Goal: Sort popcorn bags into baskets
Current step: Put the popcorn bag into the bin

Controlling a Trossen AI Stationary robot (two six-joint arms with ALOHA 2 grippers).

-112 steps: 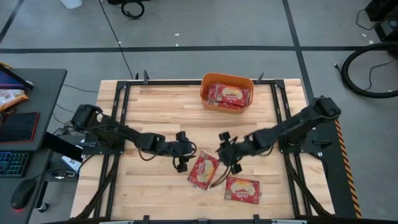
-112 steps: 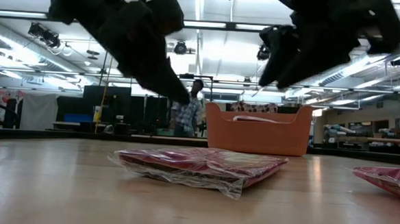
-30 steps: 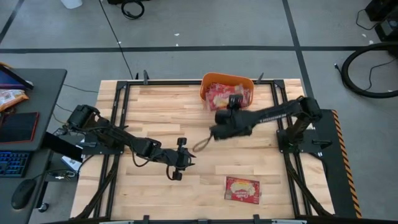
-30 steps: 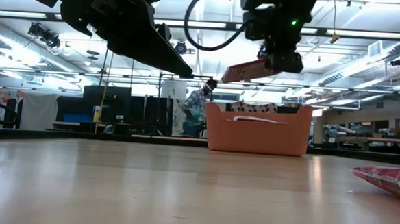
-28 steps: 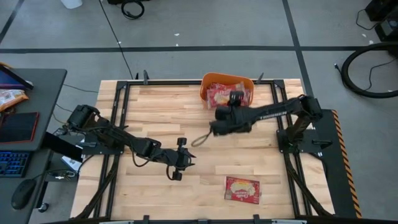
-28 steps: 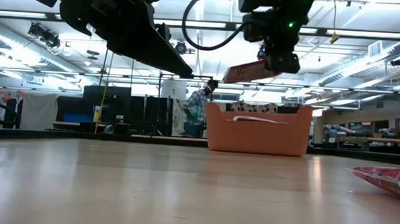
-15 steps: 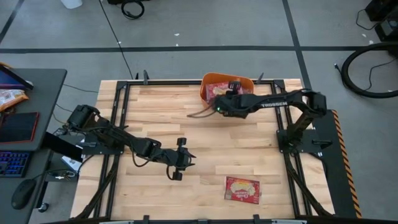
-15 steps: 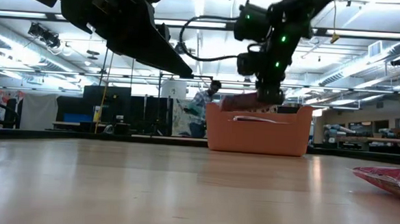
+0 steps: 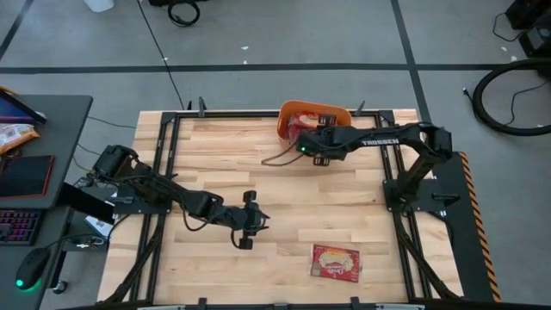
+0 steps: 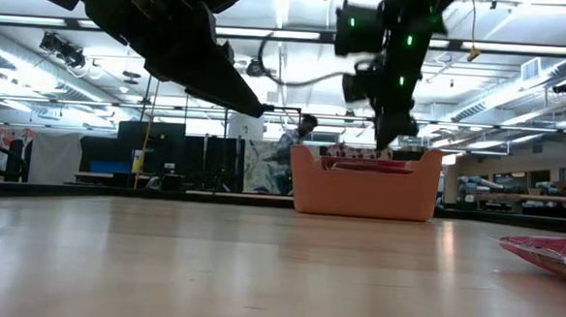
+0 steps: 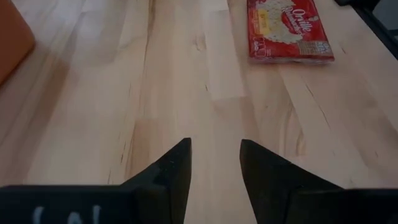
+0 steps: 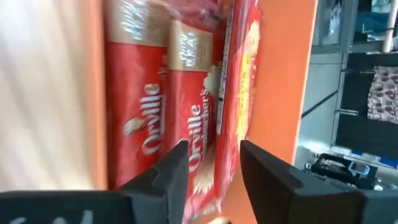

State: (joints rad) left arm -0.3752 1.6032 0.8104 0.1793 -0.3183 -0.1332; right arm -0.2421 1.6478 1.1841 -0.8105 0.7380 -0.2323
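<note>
The orange tub (image 9: 288, 110) stands at the table's far edge, and several red popcorn bags (image 12: 155, 112) lie flat in it. My right gripper (image 12: 213, 168) is open and empty just above the tub (image 10: 364, 187), over its near wall, looking down on the bags. One red popcorn bag (image 9: 335, 261) lies flat on the table near the front edge, right of centre. It also shows in the left wrist view (image 11: 289, 28) and the low view (image 10: 550, 252). My left gripper (image 9: 254, 220) is open and empty above the bare wood at mid-table, left of that bag.
A black cable (image 9: 275, 158) loops from the right arm over the wood beside the tub. A dark metal frame (image 9: 172, 129) borders the table. A desk with a keyboard and mouse (image 9: 26, 267) stands off the table's left side. A person (image 10: 288, 154) stands far behind the table.
My right gripper has carried a red popcorn bag toward the table's far edge and down over the orange tub. The bag has left its fingers and now lies in the tub with the others.
</note>
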